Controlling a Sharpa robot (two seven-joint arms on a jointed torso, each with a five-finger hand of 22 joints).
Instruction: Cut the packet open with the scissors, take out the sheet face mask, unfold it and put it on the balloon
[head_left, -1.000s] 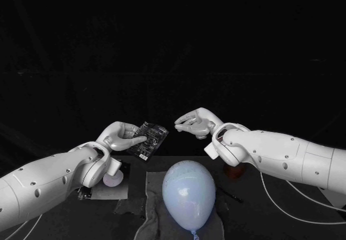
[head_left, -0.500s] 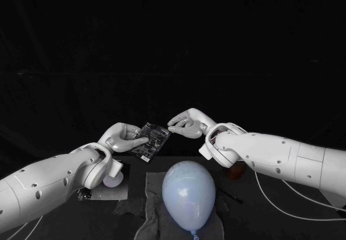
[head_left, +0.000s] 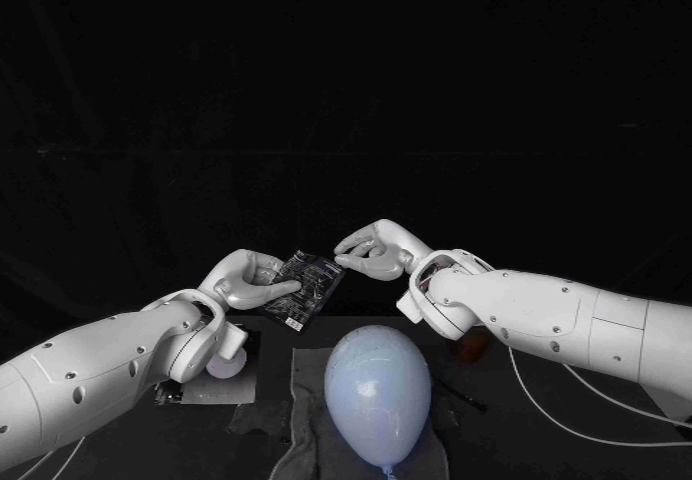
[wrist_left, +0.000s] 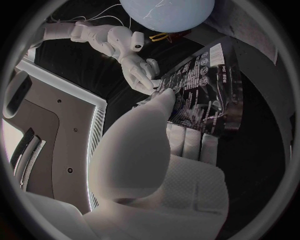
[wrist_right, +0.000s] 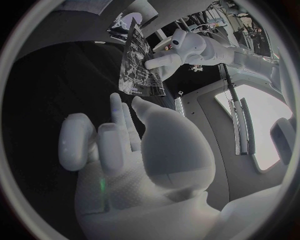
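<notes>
The left hand (head_left: 248, 280) held the dark packet (head_left: 306, 288) in the air, beyond the balloon (head_left: 378, 385). The right hand (head_left: 372, 255) kept curled fingers at the packet's upper corner; whether they gripped it was not clear.

Packet (wrist_left: 203, 85) print, too small to read
</notes>
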